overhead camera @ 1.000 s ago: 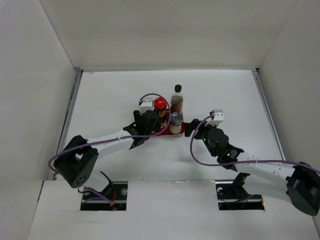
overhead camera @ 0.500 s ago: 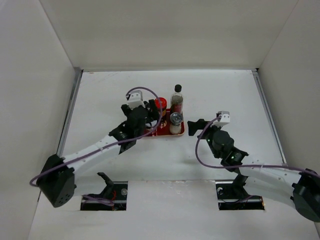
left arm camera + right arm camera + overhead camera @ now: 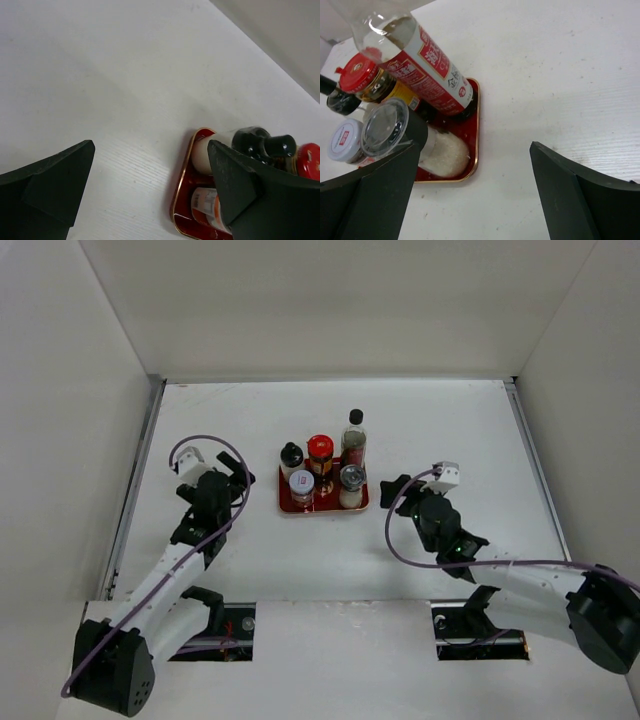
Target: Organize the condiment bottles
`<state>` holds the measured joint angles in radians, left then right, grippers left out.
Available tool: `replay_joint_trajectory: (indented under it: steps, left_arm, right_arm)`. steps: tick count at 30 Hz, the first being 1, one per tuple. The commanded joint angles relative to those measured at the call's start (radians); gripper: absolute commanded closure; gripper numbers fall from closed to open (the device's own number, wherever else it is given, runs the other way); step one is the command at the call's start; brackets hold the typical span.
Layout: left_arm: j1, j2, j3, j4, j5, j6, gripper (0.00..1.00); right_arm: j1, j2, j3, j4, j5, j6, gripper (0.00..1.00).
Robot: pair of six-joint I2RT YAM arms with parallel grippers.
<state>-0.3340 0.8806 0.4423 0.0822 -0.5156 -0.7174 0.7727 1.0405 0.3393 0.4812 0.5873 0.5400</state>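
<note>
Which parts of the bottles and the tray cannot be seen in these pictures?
Right wrist view: the tall bottle loses its cap past the top edge.
Same view: the left edge cuts the white bottle; only its black cap shows.
Left wrist view: a finger of the left gripper hides much of the tray.
Top view: labels too small to read.

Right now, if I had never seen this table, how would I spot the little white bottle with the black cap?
In the middle of the white table sits a crowded red tray. The white bottle stands at its far left corner, beside the red-lidded jar. It has a white body; the other black-capped bottle is tall and clear.
</note>
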Motion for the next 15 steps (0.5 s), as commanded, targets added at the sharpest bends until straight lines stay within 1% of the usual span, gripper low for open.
replay_joint_trajectory:
  steps: [1,2,5,9,11,12,13,15]
  left_arm:
    - [0.059,-0.017,0.004,-0.053,0.077,-0.092,0.00]
    - [0.062,-0.012,0.010,-0.079,0.086,-0.099,0.00]
    - [0.054,-0.005,0.027,-0.137,0.100,-0.103,0.00]
    - [0.053,-0.046,0.018,-0.162,0.115,-0.105,0.00]
    - [0.045,-0.072,0.007,-0.159,0.117,-0.102,0.00]
    - [0.042,-0.077,0.006,-0.162,0.117,-0.102,0.00]
    - [0.037,-0.077,0.010,-0.165,0.117,-0.099,0.00]
    - [0.028,-0.069,0.019,-0.174,0.112,-0.094,0.00]
  right_arm:
    - [-0.032,-0.046,-0.016,0.063,0.022,0.034,0.13]
    - [-0.048,-0.065,-0.029,0.066,0.028,0.037,0.28]
    - [-0.109,-0.108,-0.049,0.034,0.036,0.064,0.62]
    - [-0.166,-0.109,-0.034,-0.045,0.016,0.109,0.78]
    - [-0.183,-0.100,-0.020,-0.079,0.014,0.121,0.79]
    - [-0.184,-0.097,-0.014,-0.090,0.014,0.124,0.78]
    - [-0.184,-0.096,-0.007,-0.101,0.014,0.124,0.74]
    - [-0.184,-0.089,0.015,-0.125,0.028,0.124,0.56]
